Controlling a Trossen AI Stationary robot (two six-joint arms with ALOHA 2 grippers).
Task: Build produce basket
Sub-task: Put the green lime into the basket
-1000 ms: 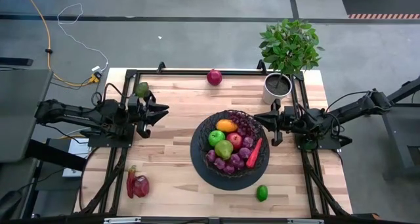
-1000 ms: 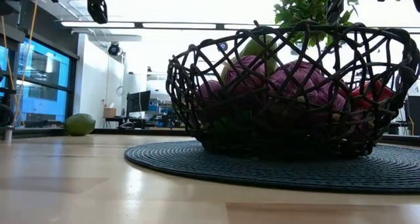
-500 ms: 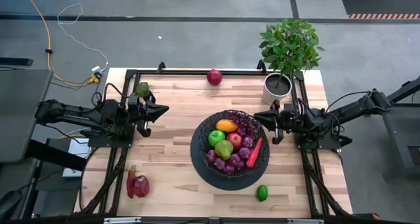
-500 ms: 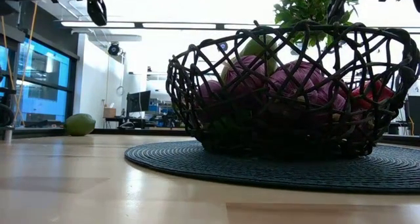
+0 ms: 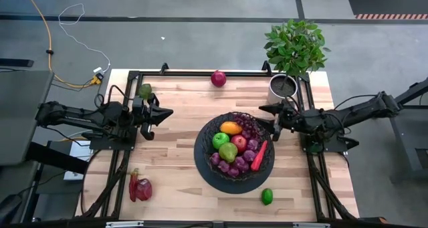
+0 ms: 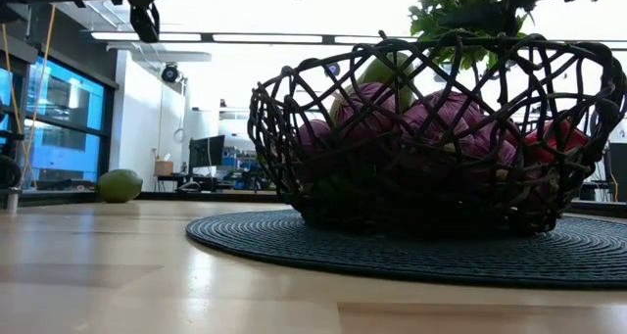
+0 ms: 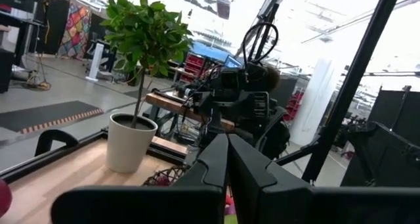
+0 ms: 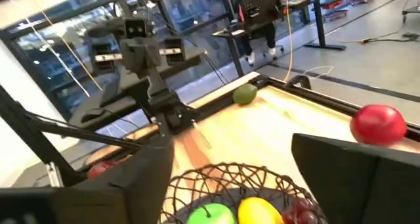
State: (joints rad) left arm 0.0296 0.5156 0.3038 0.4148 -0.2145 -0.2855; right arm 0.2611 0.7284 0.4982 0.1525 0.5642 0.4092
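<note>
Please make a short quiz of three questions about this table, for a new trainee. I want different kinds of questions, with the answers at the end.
1. True or false: the lime lies inside the basket.
2. Which gripper has its jaws apart? A) left gripper B) right gripper C) both
3. Fill in: the red apple lies on the table near its ____ edge, in the high view.

Key
1. False; it lies on the table, in front of the basket's round mat.
2. B; the left one is shut and holds nothing.
3. Far.
</note>
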